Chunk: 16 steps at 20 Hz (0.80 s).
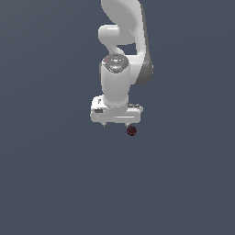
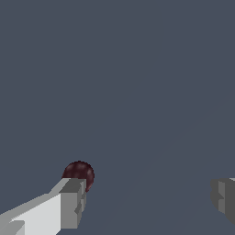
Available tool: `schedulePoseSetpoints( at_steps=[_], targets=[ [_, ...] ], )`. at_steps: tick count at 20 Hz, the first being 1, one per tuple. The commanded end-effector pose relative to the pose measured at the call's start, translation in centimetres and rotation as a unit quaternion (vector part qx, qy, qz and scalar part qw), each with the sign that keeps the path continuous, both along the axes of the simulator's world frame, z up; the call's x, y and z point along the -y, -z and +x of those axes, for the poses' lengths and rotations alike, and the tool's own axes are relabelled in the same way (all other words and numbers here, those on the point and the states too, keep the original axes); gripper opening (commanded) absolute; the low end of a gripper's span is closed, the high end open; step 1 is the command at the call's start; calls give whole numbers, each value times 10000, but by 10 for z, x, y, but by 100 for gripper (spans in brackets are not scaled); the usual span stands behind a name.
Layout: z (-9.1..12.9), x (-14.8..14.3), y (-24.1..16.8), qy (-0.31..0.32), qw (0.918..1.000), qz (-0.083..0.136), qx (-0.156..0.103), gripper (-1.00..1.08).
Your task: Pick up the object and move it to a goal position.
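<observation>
Looking at the ball (image 2: 81,173) first: tiny, dark maroon, round, sitting on the plain grey floor (image 1: 46,183), partly hidden behind one fingertip (image 2: 71,202) in the wrist view. In the exterior view it sits just under the gripper (image 1: 117,123), off toward that view's right. We read the fingers as spread wide and empty — the ball is beside one finger, not centred between them. Our worry: closing from here would push the ball sideways or roll it away. We'd judge a sideways correction is needed first. No goal marker visible.
</observation>
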<state>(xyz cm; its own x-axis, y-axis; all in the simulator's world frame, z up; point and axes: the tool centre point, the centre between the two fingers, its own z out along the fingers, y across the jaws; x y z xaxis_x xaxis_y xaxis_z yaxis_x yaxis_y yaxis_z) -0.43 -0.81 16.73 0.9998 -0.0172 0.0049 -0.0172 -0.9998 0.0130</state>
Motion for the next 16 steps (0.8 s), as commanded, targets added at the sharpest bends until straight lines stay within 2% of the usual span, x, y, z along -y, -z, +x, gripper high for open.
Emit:
schedulePoseSetpoints(
  at_steps=[1, 10, 16],
  targets=[
    [0, 0, 0, 0, 10000, 0, 0, 100],
    [-13, 6, 16, -103, 9996, -17, -256, 100],
    [-13, 6, 16, -113, 9996, -17, -259, 100]
  ],
)
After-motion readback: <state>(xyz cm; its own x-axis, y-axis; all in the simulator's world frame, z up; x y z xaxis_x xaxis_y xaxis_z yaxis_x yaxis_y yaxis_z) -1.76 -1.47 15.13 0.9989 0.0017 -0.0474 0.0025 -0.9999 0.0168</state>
